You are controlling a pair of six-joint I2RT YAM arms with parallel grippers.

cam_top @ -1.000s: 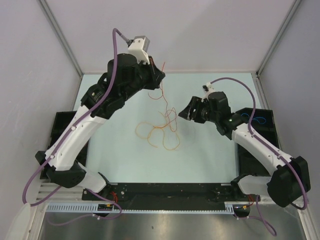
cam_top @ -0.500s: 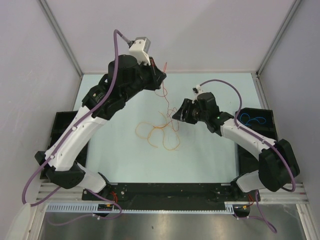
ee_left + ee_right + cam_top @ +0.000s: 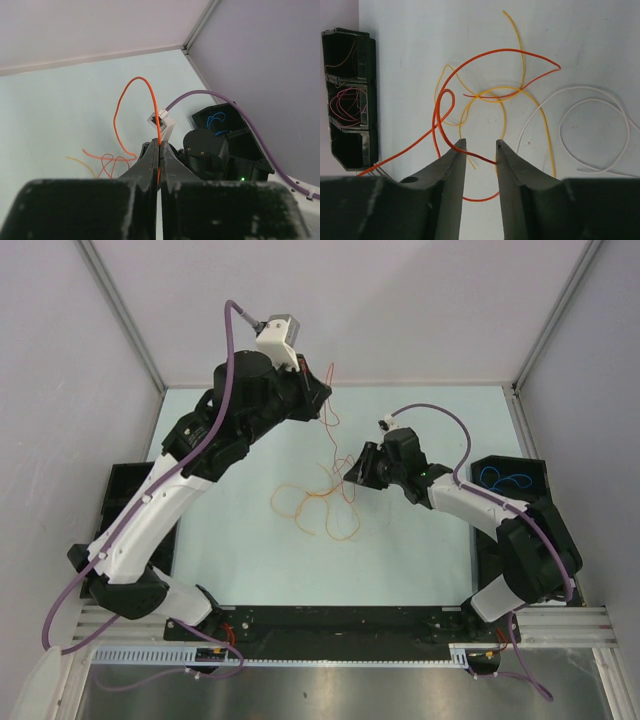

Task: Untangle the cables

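over the far middle of the table (image 3: 420, 540), raised high: left gripper (image 3: 320, 398), jaws pressed together on one orange cable (image 3: 138, 78) – pinched at the very tips, arching up from the pinch, then curving back down toward the surface. on the middle of the table, nearer: rest of the cables (image 3: 320, 502), a loose flat tangle of orange and yellow loops. just right of that tangle, low over it: right gripper (image 3: 355, 468), jaws parted a moderate way, nothing held between them. from the right wrist: a red-orange strand (image 3: 495, 50) passing under the gap, yellow loops (image 3: 520, 90) woven through it farther out, and a pale white cable (image 3: 580, 88) curling in two loops off to one side – touching the knot or not, impossible to tell. along the right edge of the table: right bin (image 3: 500, 462), black, with a thin blue cable (image 3: 505, 478) coiled inside. along the left edge: left bin (image 3: 125, 490), black, split into compartments, with fine pink wires (image 3: 345, 102) in the middle one.
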